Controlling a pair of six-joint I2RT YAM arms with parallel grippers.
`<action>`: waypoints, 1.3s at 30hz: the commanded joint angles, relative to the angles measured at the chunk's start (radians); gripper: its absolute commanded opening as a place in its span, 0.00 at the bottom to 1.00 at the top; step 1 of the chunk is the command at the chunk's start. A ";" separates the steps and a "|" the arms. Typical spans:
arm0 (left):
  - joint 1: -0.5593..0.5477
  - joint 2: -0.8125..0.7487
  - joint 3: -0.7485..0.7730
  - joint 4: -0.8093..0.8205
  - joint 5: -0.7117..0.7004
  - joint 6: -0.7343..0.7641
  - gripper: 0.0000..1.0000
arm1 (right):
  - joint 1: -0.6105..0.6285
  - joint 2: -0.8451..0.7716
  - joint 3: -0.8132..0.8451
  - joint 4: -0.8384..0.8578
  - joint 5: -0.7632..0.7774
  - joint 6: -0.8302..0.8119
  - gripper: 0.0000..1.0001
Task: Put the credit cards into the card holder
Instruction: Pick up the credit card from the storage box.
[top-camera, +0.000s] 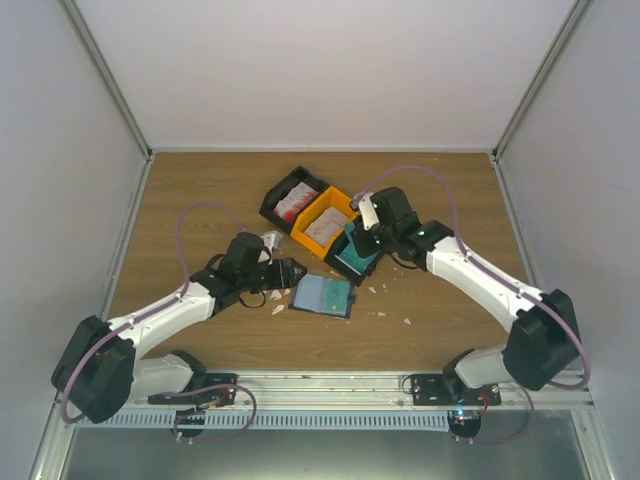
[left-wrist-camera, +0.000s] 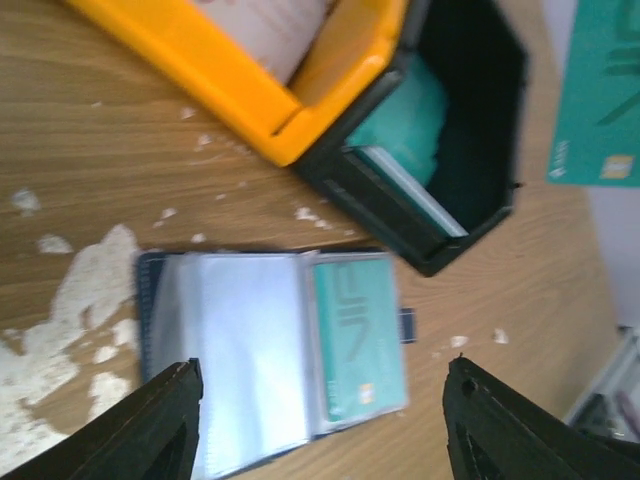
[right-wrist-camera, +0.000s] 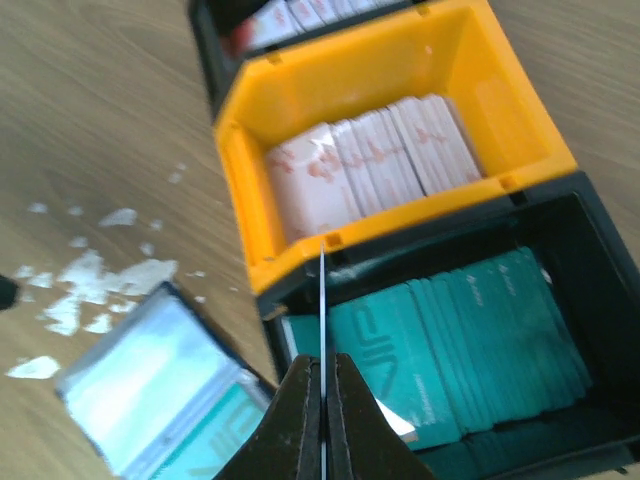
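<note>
Top external view puts the left hand (top-camera: 292, 271) at 9 o'clock of the card holder (top-camera: 322, 296), which lies open on the tabletop (top-camera: 200, 190) at 6 o'clock of the bins. Its own camera shows the jaws wide apart above the holder, gripping nothing. One teal card (left-wrist-camera: 360, 345) already sits in a clear sleeve, and white scraps (left-wrist-camera: 90, 285) litter the wood beside it. At 1 o'clock of the holder, the right hand (right-wrist-camera: 323, 368) is clenched on a single card (left-wrist-camera: 592, 100), teal, above the black bin (right-wrist-camera: 600, 230) of credit cards (right-wrist-camera: 480, 330). The step looks like carrying a picked card. Next it likely needs swinging toward 7 o'clock, flattening, and lining up with a free sleeve.
</note>
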 joint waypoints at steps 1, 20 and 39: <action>0.006 -0.072 -0.020 0.171 0.124 0.009 0.70 | -0.001 -0.093 -0.050 0.100 -0.175 0.021 0.00; -0.020 -0.153 -0.112 0.633 0.489 -0.177 0.54 | 0.047 -0.364 -0.404 0.702 -0.823 0.521 0.01; -0.051 -0.200 -0.080 0.558 0.566 -0.169 0.00 | 0.065 -0.526 -0.608 0.805 -0.797 0.549 0.21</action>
